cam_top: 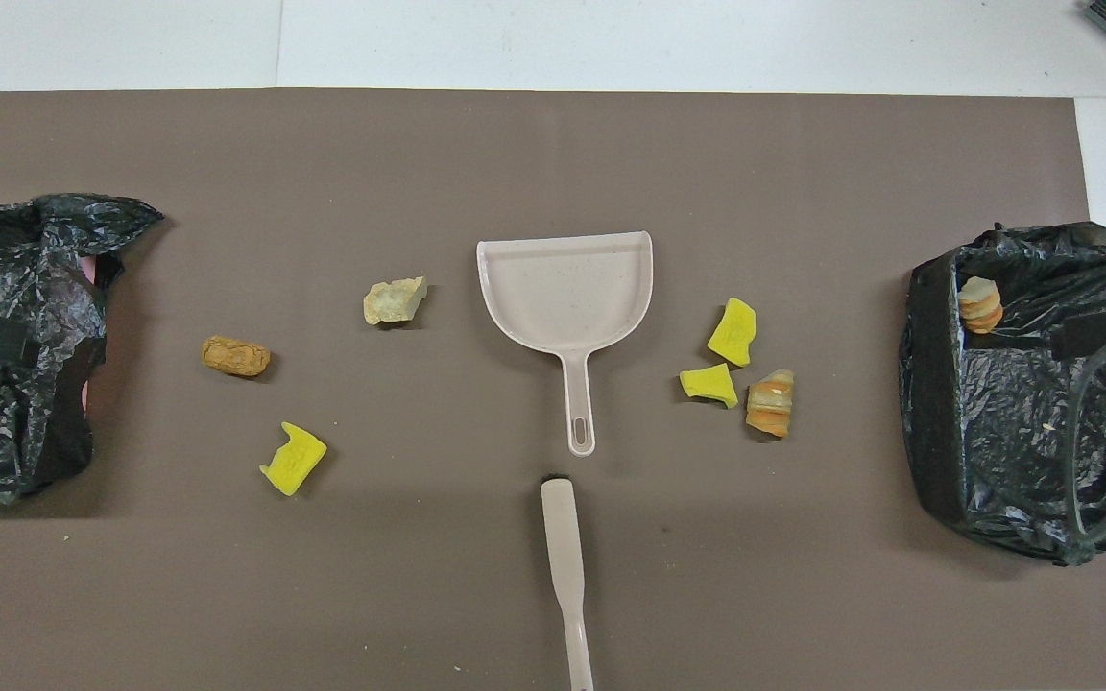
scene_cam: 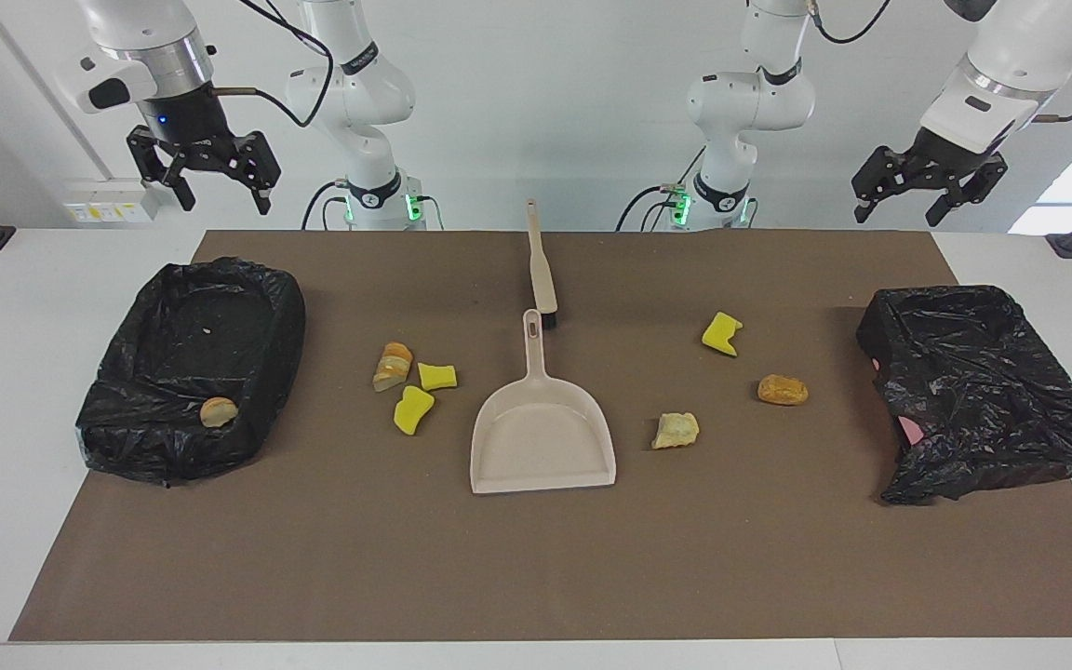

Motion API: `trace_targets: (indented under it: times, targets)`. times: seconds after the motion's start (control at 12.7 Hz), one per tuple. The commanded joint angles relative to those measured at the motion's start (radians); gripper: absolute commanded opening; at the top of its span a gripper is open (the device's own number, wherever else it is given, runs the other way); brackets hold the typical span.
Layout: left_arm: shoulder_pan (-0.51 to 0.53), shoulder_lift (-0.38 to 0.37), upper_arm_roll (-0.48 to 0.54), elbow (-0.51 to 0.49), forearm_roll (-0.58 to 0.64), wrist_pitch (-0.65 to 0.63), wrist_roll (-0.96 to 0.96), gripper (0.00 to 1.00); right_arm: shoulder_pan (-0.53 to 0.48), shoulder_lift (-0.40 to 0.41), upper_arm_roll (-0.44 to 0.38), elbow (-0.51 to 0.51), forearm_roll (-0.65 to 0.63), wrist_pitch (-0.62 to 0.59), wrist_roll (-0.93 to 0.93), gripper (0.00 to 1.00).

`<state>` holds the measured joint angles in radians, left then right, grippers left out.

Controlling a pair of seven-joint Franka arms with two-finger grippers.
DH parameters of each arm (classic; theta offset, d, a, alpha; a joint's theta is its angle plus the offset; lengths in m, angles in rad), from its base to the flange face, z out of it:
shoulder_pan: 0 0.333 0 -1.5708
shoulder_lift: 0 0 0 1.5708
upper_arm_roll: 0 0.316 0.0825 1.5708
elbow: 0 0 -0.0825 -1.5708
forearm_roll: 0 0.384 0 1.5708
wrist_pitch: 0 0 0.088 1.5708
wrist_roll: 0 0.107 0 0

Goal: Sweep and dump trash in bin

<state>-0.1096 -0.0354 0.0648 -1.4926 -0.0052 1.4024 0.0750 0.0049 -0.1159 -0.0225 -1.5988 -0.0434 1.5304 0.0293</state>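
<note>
My right gripper (scene_cam: 215, 181) hangs in the air with its fingers spread wide, above the table edge near the bin (scene_cam: 192, 372) lined with a black bag at my right arm's end. My left gripper (scene_cam: 927, 191) hangs the same way, fingers apart and holding nothing, above the table edge near the crumpled black-bagged bin (scene_cam: 983, 391) at my left arm's end.

One bread lump (scene_cam: 219, 411) lies inside the right-end bin. The beige dustpan (scene_cam: 543, 437) lies flat at the middle of the brown mat (scene_cam: 536, 558), its handle pointing toward me. The brush (scene_cam: 542, 270) lies just nearer to me, its head almost at the handle's tip.

Toward my right arm's end, beside the dustpan, a crusty bread piece (scene_cam: 393, 366) and two yellow sponge pieces (scene_cam: 436, 376) (scene_cam: 413, 409) cluster together. Toward my left arm's end lie a pale bread scrap (scene_cam: 676, 431), a brown bread lump (scene_cam: 783, 390) and another yellow sponge piece (scene_cam: 721, 334), set apart from one another.
</note>
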Motion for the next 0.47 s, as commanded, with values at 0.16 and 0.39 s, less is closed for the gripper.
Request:
trace_targets:
  times: [0.16,0.39]
  targets:
    - [-0.007,-0.032,-0.008,-0.043,-0.010,-0.013,0.005,1.00,-0.017,-0.022,0.007,-0.036,0.019,0.016,-0.012,1.00]
    - [-0.028,-0.046,-0.011,-0.073,-0.047,-0.005,0.005,1.00,-0.013,-0.015,0.009,-0.046,0.020,0.017,-0.014,1.00]
